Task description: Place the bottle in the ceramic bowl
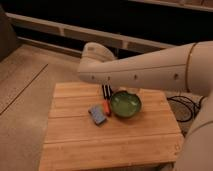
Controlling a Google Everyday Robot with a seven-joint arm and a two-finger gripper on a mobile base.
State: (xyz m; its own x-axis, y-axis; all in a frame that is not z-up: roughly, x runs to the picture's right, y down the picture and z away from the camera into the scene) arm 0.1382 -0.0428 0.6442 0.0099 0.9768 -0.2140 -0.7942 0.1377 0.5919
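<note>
The green ceramic bowl sits on the wooden table, right of centre toward the back. A small pale shape just behind the bowl's far rim may be the bottle; the arm partly covers it. My white arm stretches across the view from the right, above the table's back edge, and ends at a rounded joint. My gripper does not show; it is hidden behind the arm or out of view.
A blue sponge lies left of the bowl, with a small orange-red object between them. A dark slim upright object stands behind them. Cables lie on the floor at right. A dark wall runs behind.
</note>
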